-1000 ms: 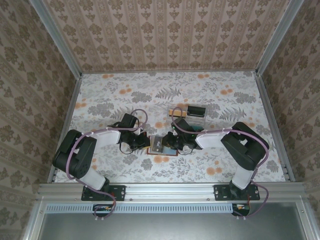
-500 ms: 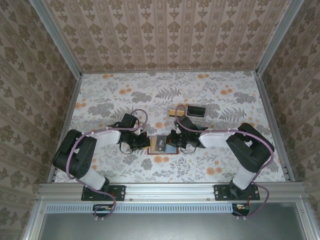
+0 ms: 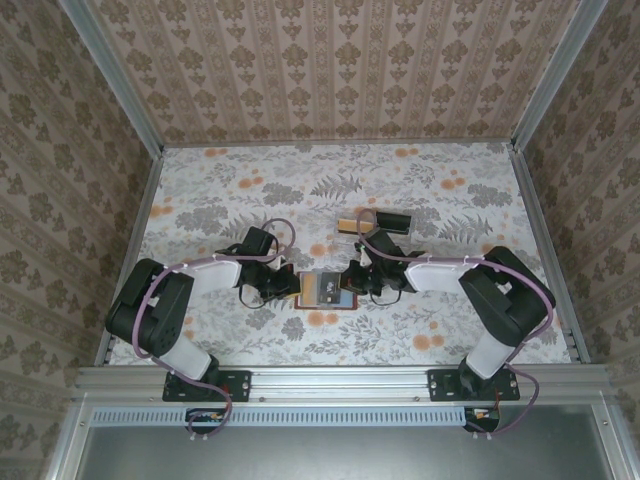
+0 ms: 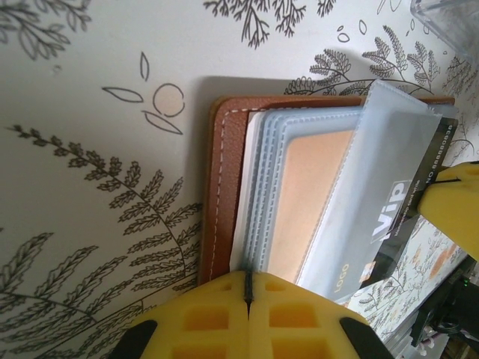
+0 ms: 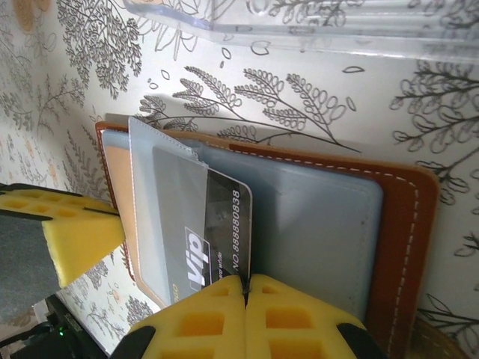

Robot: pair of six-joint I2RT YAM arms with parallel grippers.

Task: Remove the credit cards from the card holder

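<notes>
Card holder [image 3: 325,290] lies open on the floral surface [image 3: 230,190] between both arms, near the clear tray [image 5: 299,30]. Your left fingers [image 4: 262,307] are clamped on one edge, pinning it; your right fingers [image 5: 258,303] are pinched shut on the dark card [image 5: 221,224], partly out of its clear sleeve [image 5: 161,217]. Pull crooked and the card could snag the sleeve and drag the whole holder, or slip from so thin a bite. A tan card [image 4: 314,202] waits in its pocket.
</notes>
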